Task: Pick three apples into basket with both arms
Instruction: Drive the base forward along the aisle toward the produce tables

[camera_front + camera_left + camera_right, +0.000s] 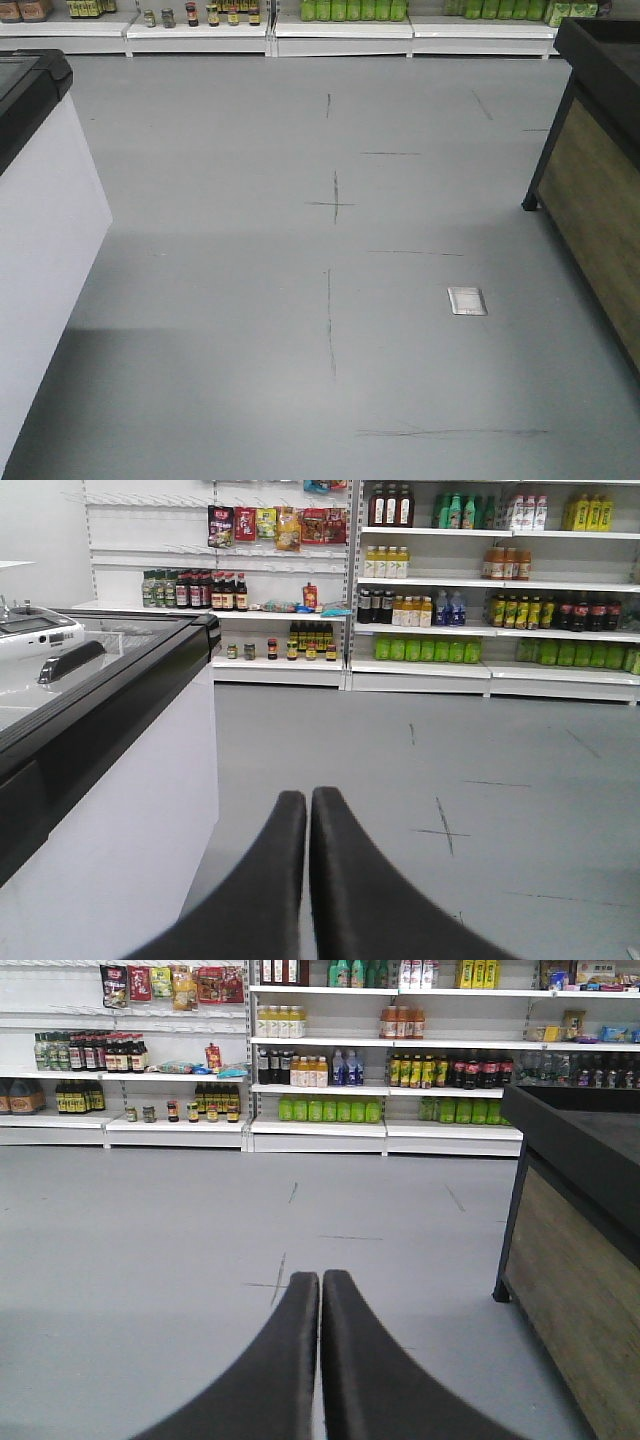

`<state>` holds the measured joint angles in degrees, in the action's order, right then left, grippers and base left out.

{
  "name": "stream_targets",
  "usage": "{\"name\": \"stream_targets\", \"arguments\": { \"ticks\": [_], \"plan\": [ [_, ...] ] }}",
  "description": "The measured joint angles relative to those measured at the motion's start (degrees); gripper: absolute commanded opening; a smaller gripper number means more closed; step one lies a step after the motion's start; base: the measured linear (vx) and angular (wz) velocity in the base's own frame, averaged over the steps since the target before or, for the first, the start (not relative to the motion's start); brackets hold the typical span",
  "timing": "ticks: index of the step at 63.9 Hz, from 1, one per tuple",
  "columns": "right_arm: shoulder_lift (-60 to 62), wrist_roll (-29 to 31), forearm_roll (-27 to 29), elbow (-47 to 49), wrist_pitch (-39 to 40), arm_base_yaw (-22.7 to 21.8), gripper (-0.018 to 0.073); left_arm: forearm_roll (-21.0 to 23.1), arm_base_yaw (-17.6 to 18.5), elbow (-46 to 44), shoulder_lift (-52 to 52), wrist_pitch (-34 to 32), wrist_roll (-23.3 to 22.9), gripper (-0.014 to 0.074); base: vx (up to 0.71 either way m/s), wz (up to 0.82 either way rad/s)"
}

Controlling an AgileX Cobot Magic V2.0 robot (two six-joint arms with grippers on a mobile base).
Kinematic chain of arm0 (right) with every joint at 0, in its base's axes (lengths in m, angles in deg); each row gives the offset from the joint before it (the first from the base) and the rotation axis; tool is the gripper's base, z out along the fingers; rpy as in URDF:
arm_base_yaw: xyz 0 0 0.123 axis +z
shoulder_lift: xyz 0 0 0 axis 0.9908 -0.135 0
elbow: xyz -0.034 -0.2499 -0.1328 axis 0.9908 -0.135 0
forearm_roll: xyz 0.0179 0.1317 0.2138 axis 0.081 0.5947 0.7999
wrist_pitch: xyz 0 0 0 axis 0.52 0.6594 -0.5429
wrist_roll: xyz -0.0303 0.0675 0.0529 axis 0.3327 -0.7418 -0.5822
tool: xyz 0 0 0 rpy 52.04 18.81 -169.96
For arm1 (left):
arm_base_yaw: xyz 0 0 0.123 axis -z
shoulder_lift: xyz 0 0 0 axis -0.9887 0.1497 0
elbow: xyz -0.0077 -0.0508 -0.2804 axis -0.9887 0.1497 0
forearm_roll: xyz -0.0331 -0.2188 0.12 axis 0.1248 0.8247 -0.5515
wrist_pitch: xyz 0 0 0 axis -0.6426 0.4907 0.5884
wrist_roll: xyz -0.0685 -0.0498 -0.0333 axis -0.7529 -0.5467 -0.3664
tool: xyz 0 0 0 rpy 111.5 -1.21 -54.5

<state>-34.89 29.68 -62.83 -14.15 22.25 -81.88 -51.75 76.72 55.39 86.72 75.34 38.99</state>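
Note:
No apples and no basket show in any view. My left gripper (pixel 309 795) is shut with nothing between its black fingers, held above the grey floor beside a white chest freezer (pixel 120 780). My right gripper (pixel 321 1277) is also shut and empty, pointing across the floor toward the store shelves. Neither arm appears in the front-facing view.
A white freezer with a black rim (pixel 40 250) stands at the left. A dark wood-panelled display stand (pixel 600 180) stands at the right. Shelves of bottles (pixel 330 1070) line the far wall. A metal floor plate (pixel 466 301) lies in the grey floor.

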Motion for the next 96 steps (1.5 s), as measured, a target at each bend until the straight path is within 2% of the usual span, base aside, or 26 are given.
{"name": "stream_targets", "arguments": {
  "ticks": [96],
  "plan": [
    [0.00,0.00,0.00,0.00,0.00,0.00,-0.0006,0.00,0.00,0.00,0.00,0.00,0.00,-0.0006,0.16,0.00]
  ]
}}
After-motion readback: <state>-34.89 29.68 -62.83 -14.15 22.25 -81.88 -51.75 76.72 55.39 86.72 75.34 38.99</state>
